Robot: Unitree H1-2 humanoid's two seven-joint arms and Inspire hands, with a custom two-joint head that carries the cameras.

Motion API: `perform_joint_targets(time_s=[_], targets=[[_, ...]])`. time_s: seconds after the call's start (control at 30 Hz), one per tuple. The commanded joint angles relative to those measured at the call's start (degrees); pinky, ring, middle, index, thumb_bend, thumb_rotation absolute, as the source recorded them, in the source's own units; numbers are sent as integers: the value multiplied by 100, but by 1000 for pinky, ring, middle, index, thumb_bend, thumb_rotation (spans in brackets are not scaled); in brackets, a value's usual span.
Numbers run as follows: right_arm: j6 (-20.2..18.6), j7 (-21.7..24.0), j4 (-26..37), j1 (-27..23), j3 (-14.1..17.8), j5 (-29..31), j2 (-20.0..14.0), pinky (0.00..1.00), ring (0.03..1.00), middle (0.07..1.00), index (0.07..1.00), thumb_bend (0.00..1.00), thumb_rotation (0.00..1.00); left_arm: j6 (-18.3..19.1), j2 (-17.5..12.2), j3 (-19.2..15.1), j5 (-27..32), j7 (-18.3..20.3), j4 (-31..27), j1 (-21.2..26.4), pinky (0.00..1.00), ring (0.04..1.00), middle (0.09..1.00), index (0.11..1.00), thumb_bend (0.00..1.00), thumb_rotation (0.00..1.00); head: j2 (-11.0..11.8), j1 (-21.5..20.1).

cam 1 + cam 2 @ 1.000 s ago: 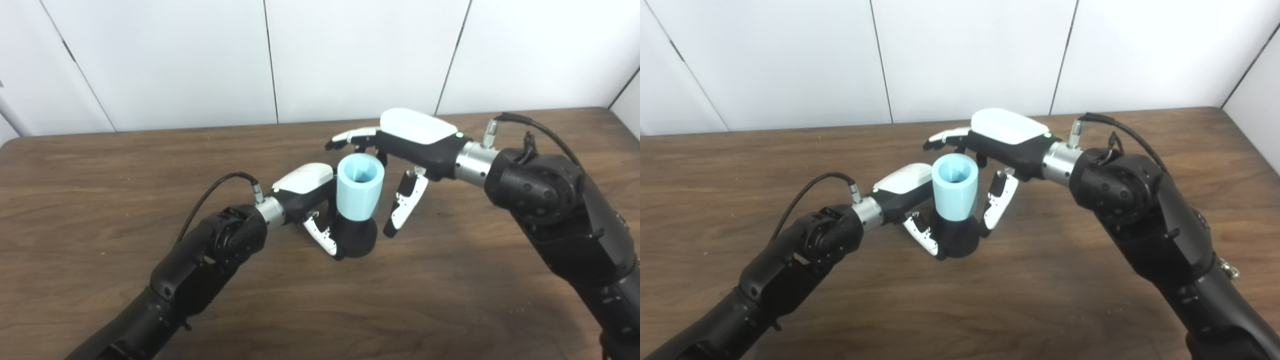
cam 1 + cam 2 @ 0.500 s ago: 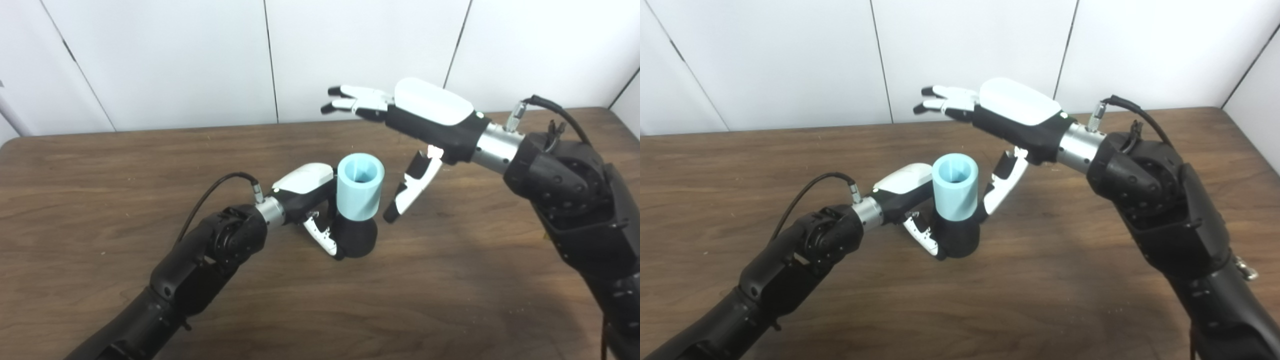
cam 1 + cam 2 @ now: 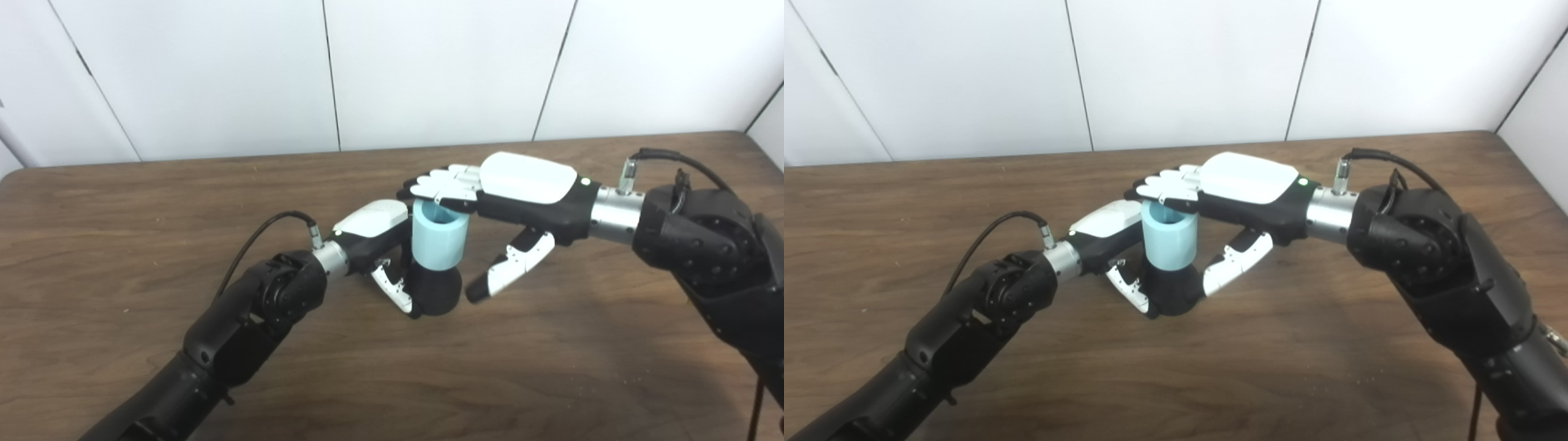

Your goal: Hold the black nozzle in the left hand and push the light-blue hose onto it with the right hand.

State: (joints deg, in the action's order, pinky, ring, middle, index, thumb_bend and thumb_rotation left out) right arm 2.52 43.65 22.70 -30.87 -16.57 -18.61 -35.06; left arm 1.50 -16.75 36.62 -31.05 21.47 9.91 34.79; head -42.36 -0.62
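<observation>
We count one light-blue hose [image 3: 436, 237], one black nozzle [image 3: 436, 294], two hands, left hand [image 3: 375, 236] and right hand [image 3: 508, 202], and one desk [image 3: 122, 202].

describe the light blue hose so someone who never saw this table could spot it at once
On the brown wooden table, look where the two hands meet in the middle. The light-blue hose is a short upright tube on the black nozzle, under the right hand fingers. It is the only pale blue thing there.

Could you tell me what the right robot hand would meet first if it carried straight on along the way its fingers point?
Probably nothing soon: the right robot hand already lies flat across the light-blue hose, fingers pointing leftward over the table.
</observation>
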Motion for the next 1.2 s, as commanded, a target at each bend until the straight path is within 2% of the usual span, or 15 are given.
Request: perform_joint_targets(time_s=[0.0, 0.2, 0.6, 0.9, 1.17], targets=[[89, 5, 197, -159, 60, 20, -136, 1000, 1000, 1000, 1000, 724, 969, 112, -203, 214, -189, 548, 319, -313, 1000, 598, 488, 481, 526, 0, -14, -5], [27, 120, 253, -40, -23, -92, -173, 1000, 1000, 1000, 1000, 764, 977, 127, -202, 214, -196, 552, 315, -306, 1000, 598, 489, 480, 526, 0, -13, 5], [201, 50, 146, 250, -130, -194, -202, 1000, 1000, 1000, 1000, 777, 981, 96, -227, 213, -192, 565, 325, -289, 1000, 594, 489, 480, 526, 0, -26, -21], [705, -68, -41, 396, -525, -973, -235, 1000, 1000, 1000, 1000, 820, 1000, 132, -202, 204, -188, 576, 310, -255, 1000, 591, 489, 480, 526, 0, -25, 6], [588, -47, -112, 293, -781, -1015, -79, 1000, 1000, 1000, 1000, 839, 1000, 179, -202, 134, -126, 614, 314, -243, 1000, 591, 491, 478, 526, 0, -48, -7]])
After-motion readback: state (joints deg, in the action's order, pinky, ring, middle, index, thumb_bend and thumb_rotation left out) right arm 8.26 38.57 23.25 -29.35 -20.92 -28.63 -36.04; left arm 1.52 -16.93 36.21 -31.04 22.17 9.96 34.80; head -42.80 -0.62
